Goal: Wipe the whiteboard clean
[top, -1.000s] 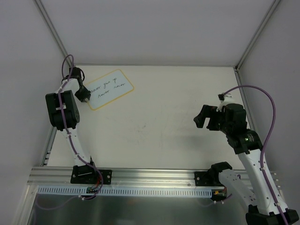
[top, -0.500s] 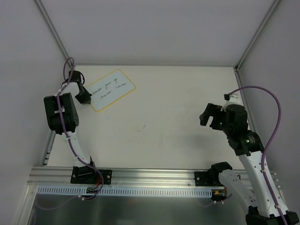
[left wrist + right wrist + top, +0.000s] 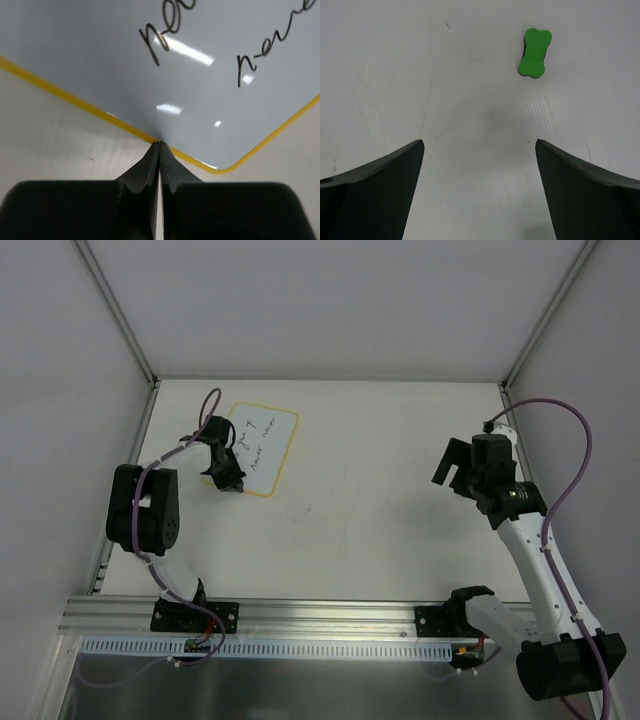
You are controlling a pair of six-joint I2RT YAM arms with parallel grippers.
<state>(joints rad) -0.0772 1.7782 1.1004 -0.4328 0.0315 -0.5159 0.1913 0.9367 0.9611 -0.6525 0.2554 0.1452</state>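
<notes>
The pale surface [image 3: 380,520] carries the whiteboard [image 3: 268,445] at its far left, lying flat; the left fingers [image 3: 172,172] are pressed together, their tips touching the board's yellow near border, though whether they nip the rim I cannot tell; the right fingers [image 3: 380,185] stand wide apart, holding nothing, over bare surface well apart from the board; the green bone-shaped eraser [image 3: 535,52] lies ahead of them; the black handwriting [image 3: 254,438] is unwiped. The step looks like turning the board straight with the left fingers, before fetching the eraser: bring the right fingers over it, straddle its narrow waist, close squarely; let the left pin the board lightly so wiping cannot skid it.
</notes>
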